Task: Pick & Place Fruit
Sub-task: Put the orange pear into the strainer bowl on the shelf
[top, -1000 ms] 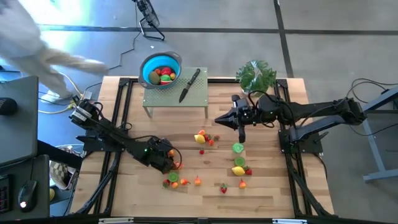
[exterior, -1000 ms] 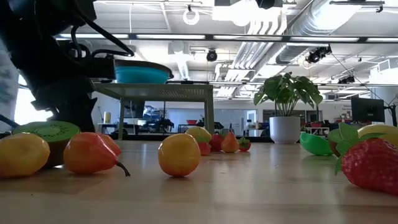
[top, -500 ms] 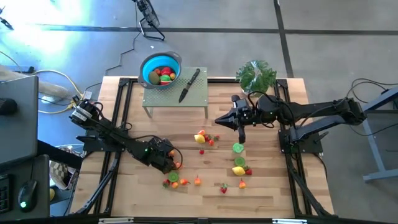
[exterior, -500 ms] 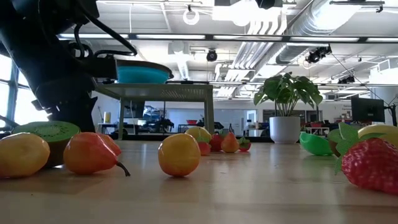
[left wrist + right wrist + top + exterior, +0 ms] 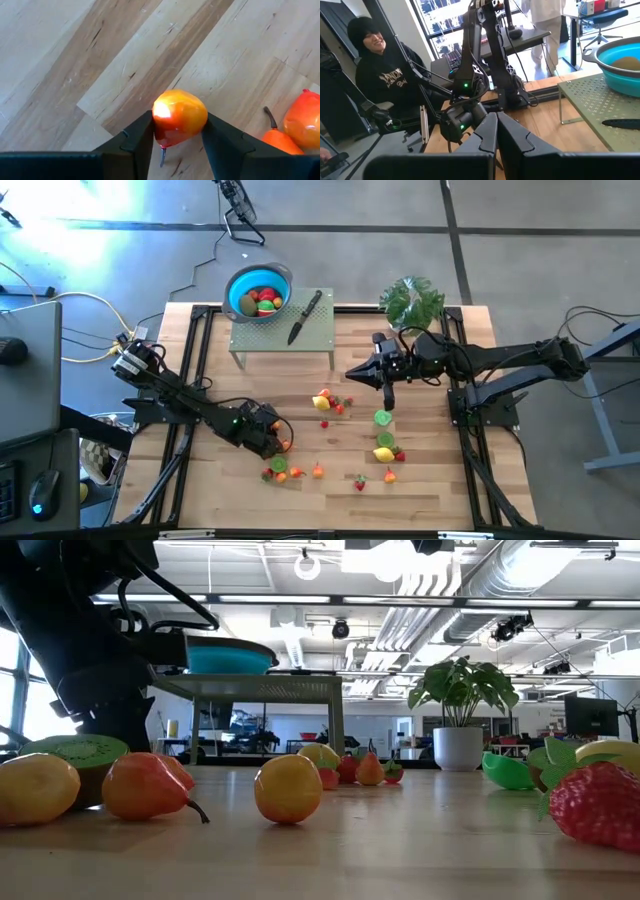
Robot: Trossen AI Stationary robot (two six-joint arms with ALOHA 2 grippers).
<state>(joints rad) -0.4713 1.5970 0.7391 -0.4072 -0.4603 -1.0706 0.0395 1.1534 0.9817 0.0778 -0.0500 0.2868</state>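
Observation:
My left gripper [image 5: 279, 443] is low over the table's near left, shut on a small orange-red fruit [image 5: 179, 117] that has a dark stem. Two more orange fruits [image 5: 300, 122] lie right beside it. Other fruit pieces lie scattered on the wood: a cluster [image 5: 325, 401] at the middle, a green half [image 5: 383, 418], a lemon [image 5: 383, 453] and several near the front [image 5: 280, 472]. The blue bowl [image 5: 258, 292], holding several fruits, stands on a green perforated stand [image 5: 283, 332]. My right gripper [image 5: 352, 373] hovers shut and level above the table's middle, holding nothing. My left gripper pinches the orange-red fruit's two opposite sides [image 5: 156, 125] between its two fingers. The fingers slant down at it from the table's left. The fruit's rounded end points away from the fingers and its stem [image 5: 162, 156] back between them. Whether it still rests on the wood, I cannot tell.
A black-handled knife [image 5: 305, 316] lies on the stand beside the bowl. A potted plant [image 5: 411, 301] stands at the far right corner. A person [image 5: 380, 75] sits beyond the table's left side. Bare wood lies along the near edge and the far left.
A person in light clothing beyond the table's far left corner has walked out of the high view. Both arms have kept their places.

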